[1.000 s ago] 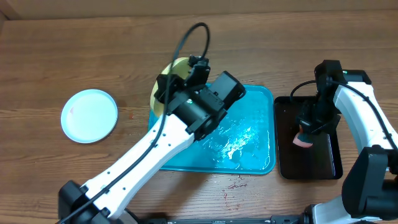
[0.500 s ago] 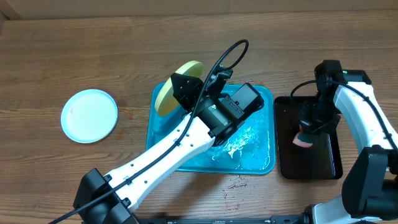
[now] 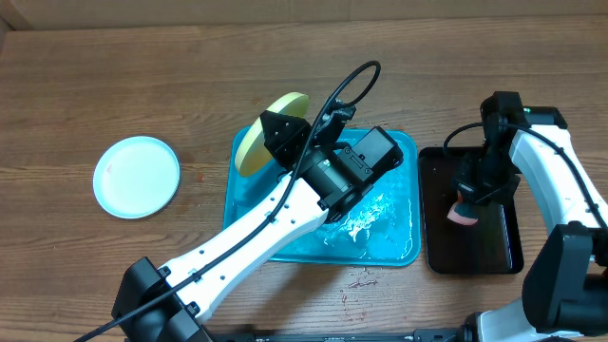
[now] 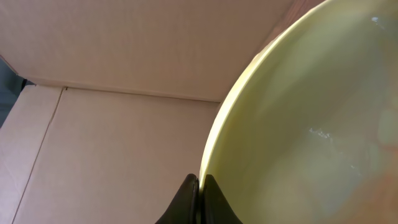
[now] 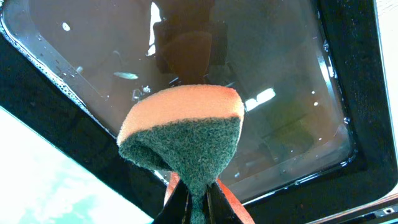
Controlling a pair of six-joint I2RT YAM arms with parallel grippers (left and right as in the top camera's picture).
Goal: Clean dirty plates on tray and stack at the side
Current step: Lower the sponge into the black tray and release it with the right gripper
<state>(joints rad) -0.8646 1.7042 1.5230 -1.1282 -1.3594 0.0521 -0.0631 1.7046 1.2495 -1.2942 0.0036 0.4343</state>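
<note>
Worktop (image 3: 114, 76): brown wood; light blue round plate (image 3: 137, 177) lies aside, left.
Left claw (image 4: 200, 180): pinches pale yellow round plate (image 4: 311, 124), tilted above turquoise rectangular tray (image 3: 399, 214).
Right claw (image 5: 193, 193): grips orange-green sponge (image 5: 183, 124).
Remaining: likely stacking yellow on blue.

no readable text or labels

The large tray (image 3: 394, 242) lay at the middle of the table (image 3: 142, 76). A tilted plate (image 3: 250, 150) stood on edge over its far left corner. A flat plate (image 3: 136, 176) lay on the table well to the left. Just right of the large tray sat a small tray (image 3: 475, 252), with a sponge (image 3: 464, 214) above it.
</note>
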